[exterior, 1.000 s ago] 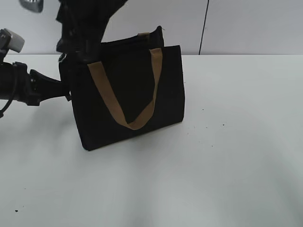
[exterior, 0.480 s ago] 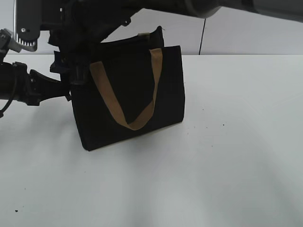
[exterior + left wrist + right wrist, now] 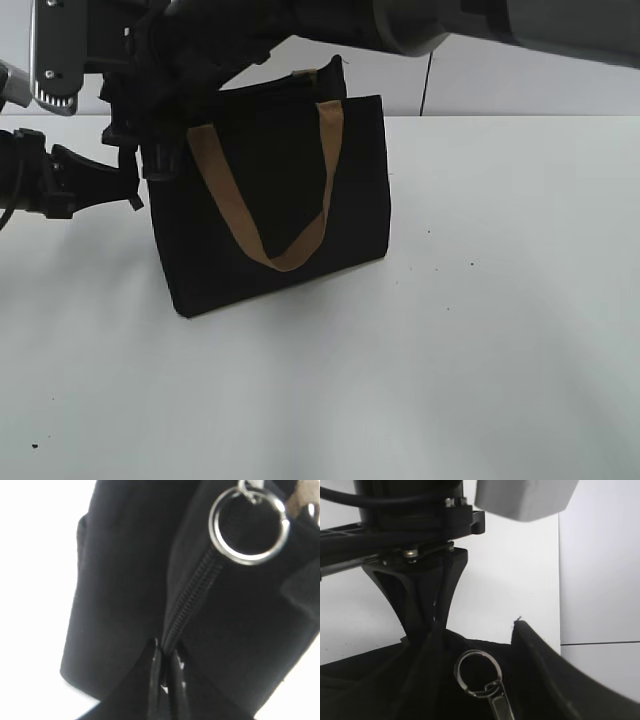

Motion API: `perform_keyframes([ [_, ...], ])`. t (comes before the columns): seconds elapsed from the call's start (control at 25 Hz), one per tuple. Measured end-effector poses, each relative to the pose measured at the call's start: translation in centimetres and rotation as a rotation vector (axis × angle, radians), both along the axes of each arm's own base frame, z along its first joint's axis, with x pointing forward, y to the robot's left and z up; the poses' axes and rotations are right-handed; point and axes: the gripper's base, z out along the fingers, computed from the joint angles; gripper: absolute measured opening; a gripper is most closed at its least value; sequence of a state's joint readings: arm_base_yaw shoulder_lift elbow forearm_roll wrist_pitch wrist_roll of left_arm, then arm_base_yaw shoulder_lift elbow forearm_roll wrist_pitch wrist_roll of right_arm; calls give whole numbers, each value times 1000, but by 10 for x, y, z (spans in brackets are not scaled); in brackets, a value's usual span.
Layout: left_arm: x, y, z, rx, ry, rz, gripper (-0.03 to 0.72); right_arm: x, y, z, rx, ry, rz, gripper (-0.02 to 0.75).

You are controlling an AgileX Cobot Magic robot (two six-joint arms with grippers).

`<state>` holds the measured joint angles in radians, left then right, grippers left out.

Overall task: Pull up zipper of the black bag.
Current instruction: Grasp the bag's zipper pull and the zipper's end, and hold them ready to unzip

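Observation:
The black bag (image 3: 300, 170) stands upright on the white table (image 3: 480, 330), its tan handle (image 3: 270, 250) hanging down the front. My left gripper (image 3: 138, 190) is shut on the bag's left end, pinching the fabric at the end of the zip track (image 3: 192, 597); its jaws (image 3: 165, 657) show in the left wrist view. The zipper's silver pull with its ring (image 3: 248, 527) sits near that end and also shows in the right wrist view (image 3: 477, 672). My right gripper (image 3: 155, 150) reaches across from the upper right and hangs over the bag's top left corner. Its jaws are hidden.
A pale wall with a dark vertical seam (image 3: 432, 70) stands behind the table. A raised corner of the bag (image 3: 335, 68) sticks up at the back. The right arm (image 3: 420, 25) spans the top of the exterior view.
The right arm has come down from above onto the bag's top left corner. The left arm has shifted slightly left, still holding the bag's end.

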<state>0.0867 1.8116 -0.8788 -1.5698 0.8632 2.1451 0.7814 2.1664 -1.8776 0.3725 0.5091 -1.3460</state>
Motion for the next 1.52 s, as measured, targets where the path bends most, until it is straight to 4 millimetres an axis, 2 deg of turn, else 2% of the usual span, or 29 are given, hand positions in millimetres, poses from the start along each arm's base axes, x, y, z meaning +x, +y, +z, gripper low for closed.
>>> perform_keyframes([
  [0.12, 0, 2, 1, -14, 1, 1, 15, 1, 0, 0, 3, -7, -2, 300],
  [0.44, -2, 2, 8, -17, -21, -6, 14, 3, -1, -1, 3, -12, -11, 31],
  [0.52, -3, 2, 14, -16, -38, -9, 14, 5, -3, 0, 15, -1, -29, -3],
  [0.76, -4, 3, 20, -15, -56, -7, 14, 5, -5, 8, 73, 58, -99, -13],
  [1.04, -5, 5, 18, 12, -51, -10, 13, 3, -20, 45, 247, 190, -268, -13],
  [1.28, -5, 6, 18, 26, -51, -4, 14, 7, -27, 44, 318, 358, -404, -13],
  [1.4, -7, 10, 22, 96, -63, 4, 14, 9, -32, 45, 365, 441, -482, -13],
  [1.52, -10, 12, 29, 146, -69, 15, 14, 18, -46, 50, 419, 500, -569, -13],
])
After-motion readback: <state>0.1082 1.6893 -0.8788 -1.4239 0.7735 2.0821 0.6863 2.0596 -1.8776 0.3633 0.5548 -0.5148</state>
